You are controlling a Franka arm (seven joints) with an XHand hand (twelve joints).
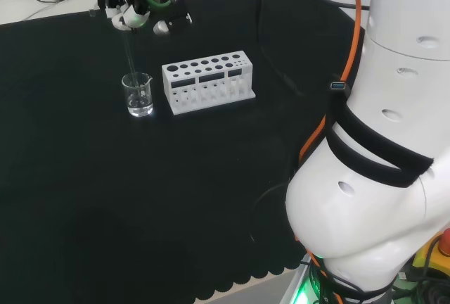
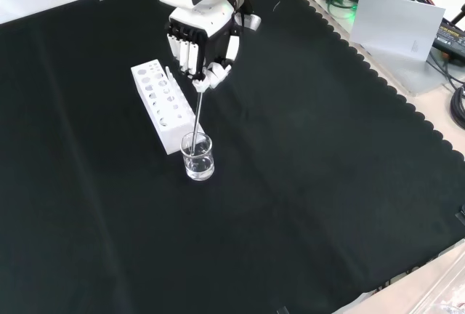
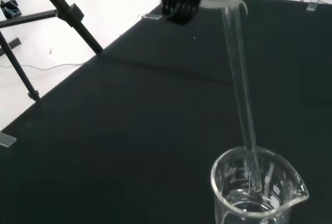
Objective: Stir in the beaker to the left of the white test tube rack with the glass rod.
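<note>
A clear glass beaker (image 1: 138, 95) (image 2: 197, 156) (image 3: 256, 190) with a little clear liquid stands on the black cloth, just left of the white test tube rack (image 1: 207, 81) (image 2: 161, 103) in the head view. The hand (image 1: 138, 10) (image 2: 200, 41) hovers above it, fingers curled round the top of a glass rod (image 1: 129, 53) (image 2: 197, 114) (image 3: 240, 94). The rod slants down from the hand, and its lower tip is inside the beaker's mouth, close to the liquid in the wrist view.
The arm's big white links (image 1: 380, 142) rise at the right of the head view, with orange and black cables (image 1: 351, 29) beside them. A black tripod (image 3: 57, 16) stands on the floor past the cloth's far edge. Equipment (image 2: 392, 16) sits off the cloth's corner in the front view.
</note>
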